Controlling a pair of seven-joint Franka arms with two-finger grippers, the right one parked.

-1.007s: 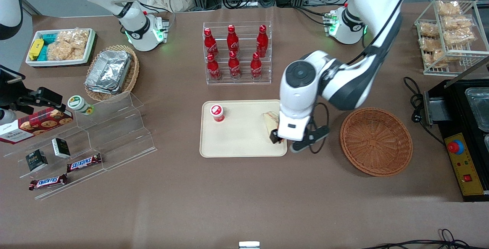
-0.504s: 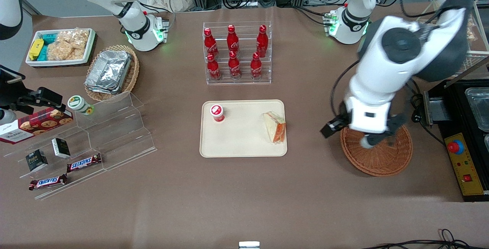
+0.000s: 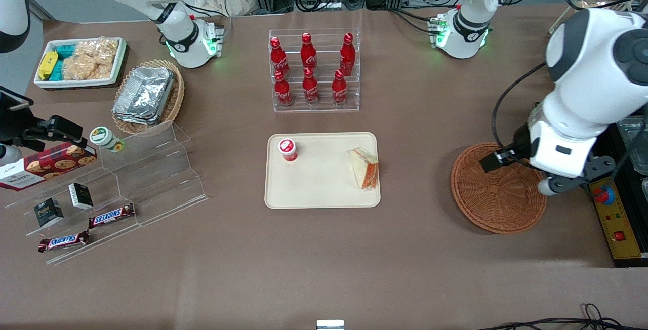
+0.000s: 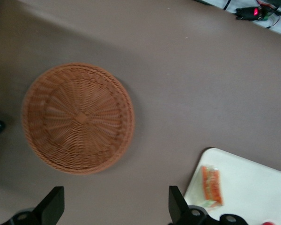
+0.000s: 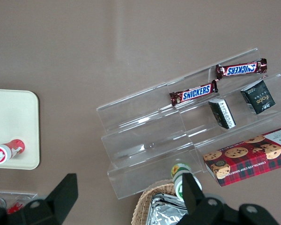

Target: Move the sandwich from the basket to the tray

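Observation:
The sandwich [image 3: 364, 168], a pale wedge with red-orange filling, lies on the beige tray [image 3: 324, 193] at the edge nearest the basket; it also shows in the wrist view, sandwich [image 4: 211, 186] on tray [image 4: 253, 187]. The round reddish-brown basket [image 3: 498, 188] [image 4: 78, 118] holds nothing. My left gripper [image 3: 506, 162] [image 4: 113, 208] hangs high above the basket's rim, toward the working arm's end of the table. It is open, its fingers [image 4: 51, 206] set wide apart with only bare table between them.
A small red-capped cup [image 3: 287, 149] stands on the tray. A clear rack of red bottles [image 3: 314, 69] sits farther from the camera than the tray. A black control box with a red button [image 3: 615, 213] is beside the basket. A clear stepped shelf [image 3: 147, 178] lies toward the parked arm's end.
The gripper moved away from the sandwich, which stays on the tray. The arm rose and swung away toward the working arm's end, ending above the basket.

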